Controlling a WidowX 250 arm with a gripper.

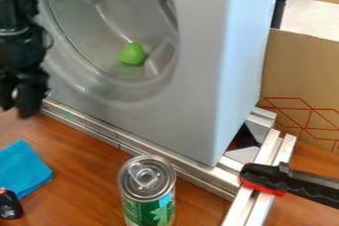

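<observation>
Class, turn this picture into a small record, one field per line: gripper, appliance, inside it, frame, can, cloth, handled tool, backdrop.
Gripper: black, at the left edge, in front of the appliance
Appliance: grey, round opening
Inside it: green object, low in the opening
Frame: silver metal rails, along the appliance's base
Can: green label, upright
Cloth: blue, lower left
Handled tool: black and red, over the rails at right
Backdrop: cardboard, red lines

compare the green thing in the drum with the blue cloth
The green thing is rounded and compact; the blue cloth is flatter and spread wider. The green thing sits inside the drum, the blue cloth outside on the wooden table. Each looks plain-coloured.
</observation>
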